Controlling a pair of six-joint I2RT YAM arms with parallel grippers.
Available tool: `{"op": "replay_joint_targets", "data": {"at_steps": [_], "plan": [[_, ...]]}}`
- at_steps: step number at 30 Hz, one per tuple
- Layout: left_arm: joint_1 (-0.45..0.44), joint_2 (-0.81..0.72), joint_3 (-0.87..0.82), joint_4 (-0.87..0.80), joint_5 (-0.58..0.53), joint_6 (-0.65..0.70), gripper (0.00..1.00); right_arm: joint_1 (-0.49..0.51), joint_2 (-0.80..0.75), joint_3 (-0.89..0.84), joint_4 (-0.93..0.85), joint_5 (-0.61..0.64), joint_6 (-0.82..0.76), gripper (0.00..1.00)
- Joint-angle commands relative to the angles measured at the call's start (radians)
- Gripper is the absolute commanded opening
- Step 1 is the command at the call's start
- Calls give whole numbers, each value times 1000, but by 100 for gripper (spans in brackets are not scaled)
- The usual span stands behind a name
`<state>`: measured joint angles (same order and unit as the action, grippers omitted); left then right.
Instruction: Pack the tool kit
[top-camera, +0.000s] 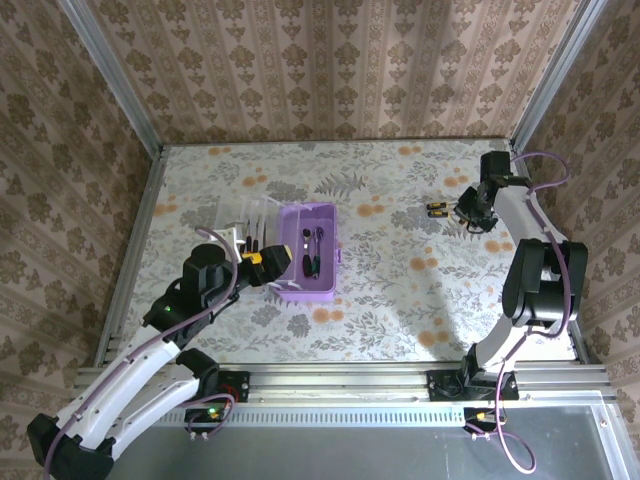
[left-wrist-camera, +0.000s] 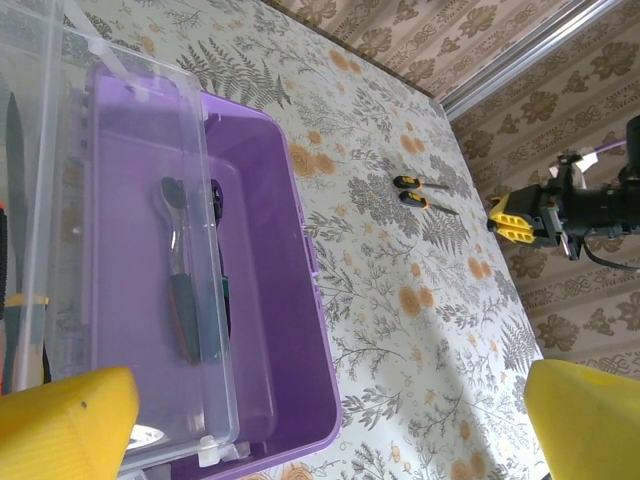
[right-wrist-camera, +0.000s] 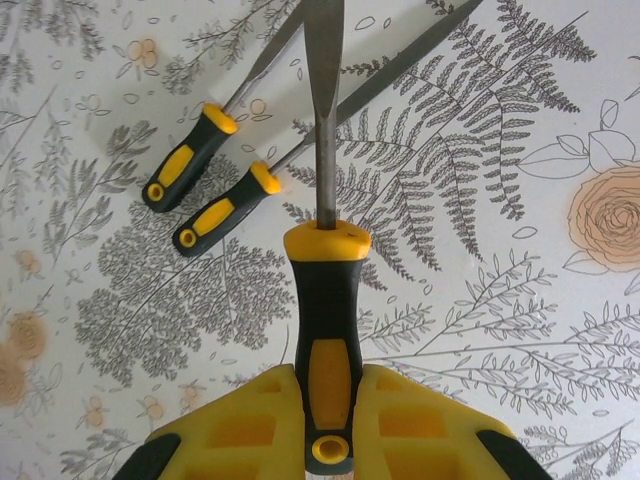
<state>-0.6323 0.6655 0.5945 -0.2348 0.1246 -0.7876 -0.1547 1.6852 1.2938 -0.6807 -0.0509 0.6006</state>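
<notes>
The purple tool box (top-camera: 325, 215) stands open at mid-table, its clear lid (top-camera: 235, 215) folded out to the left. A ratchet (left-wrist-camera: 178, 265) and another dark tool lie inside the purple tool box (left-wrist-camera: 300, 260). My left gripper (top-camera: 280, 265) hangs open over the box's near left corner, its yellow fingertips (left-wrist-camera: 70, 420) spread wide with nothing between them. At the far right my right gripper (top-camera: 468, 208) is shut on a black-and-yellow screwdriver (right-wrist-camera: 325, 320), gripping the handle with the blade pointing away. Two smaller screwdrivers (right-wrist-camera: 200, 185) lie side by side on the table just beyond it.
The floral table top (top-camera: 400, 290) is walled at the back and on both sides. The two loose screwdrivers (top-camera: 438, 209) lie to the right of the box. A few dark tools (top-camera: 252, 235) rest by the clear lid.
</notes>
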Motion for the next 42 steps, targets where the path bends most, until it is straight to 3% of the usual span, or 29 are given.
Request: {"op": "replay_joint_targets", "data": {"at_steps": [1,5,14,28,34,42], "plan": [[14,3,36,-2,-18,30,100,37,-66,-26,-1,-34,-10,15],[24,8,34,-14,-41,21,100,109,-111,-54,4,-35,3,15],[102,-29,25,-201,-214,-85,100,347,-168,-89,47,-58,75,14],[169,-302,-81,-348,-471,-233,100,717,-111,-102,194,-58,210,14],[169,-280,-97,-332,-473,-268,100,849,-20,-45,236,-75,241,13],[198,-232,-99,-306,-452,-283,100,930,78,17,282,-111,276,13]]}}
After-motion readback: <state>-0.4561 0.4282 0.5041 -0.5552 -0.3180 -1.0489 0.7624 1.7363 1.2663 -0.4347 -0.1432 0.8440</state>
